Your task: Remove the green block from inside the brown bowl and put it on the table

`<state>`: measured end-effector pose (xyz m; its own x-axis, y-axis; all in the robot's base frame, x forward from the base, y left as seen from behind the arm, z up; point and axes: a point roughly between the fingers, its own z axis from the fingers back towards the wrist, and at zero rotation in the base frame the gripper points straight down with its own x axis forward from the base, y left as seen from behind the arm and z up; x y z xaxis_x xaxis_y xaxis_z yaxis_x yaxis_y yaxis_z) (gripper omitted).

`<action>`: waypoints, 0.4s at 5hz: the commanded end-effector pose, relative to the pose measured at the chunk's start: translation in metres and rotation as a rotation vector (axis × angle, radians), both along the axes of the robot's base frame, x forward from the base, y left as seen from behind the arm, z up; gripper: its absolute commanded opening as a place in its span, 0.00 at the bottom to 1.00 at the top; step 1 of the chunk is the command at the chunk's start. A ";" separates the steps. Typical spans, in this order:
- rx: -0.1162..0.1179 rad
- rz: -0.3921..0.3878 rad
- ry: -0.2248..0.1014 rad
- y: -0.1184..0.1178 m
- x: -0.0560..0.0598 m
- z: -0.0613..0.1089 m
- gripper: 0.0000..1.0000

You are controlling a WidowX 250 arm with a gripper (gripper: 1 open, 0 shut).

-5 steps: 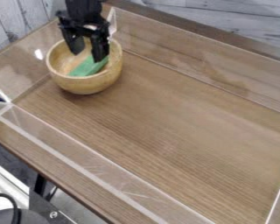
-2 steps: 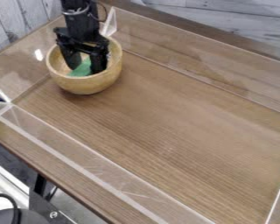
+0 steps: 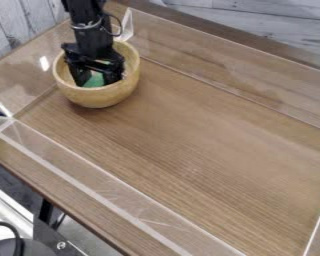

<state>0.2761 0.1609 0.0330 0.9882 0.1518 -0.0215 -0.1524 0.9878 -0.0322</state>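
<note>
Your gripper (image 3: 95,72) sat inside one brown bowl (image 3: 117,92), jaws apart, straddling and half-hiding one green block (image 3: 92,76); table (image 3: 190,140) around bowl bare.

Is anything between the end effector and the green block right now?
Nothing visible. The end effector is inside the brown bowl with its jaws open on either side of the green block. Only the bowl's wall separates the block from the bare table.
</note>
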 end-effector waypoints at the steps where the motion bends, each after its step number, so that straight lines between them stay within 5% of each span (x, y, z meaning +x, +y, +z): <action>1: 0.006 0.012 -0.043 0.005 0.015 0.016 1.00; 2: -0.003 0.018 -0.052 0.005 0.014 0.015 0.00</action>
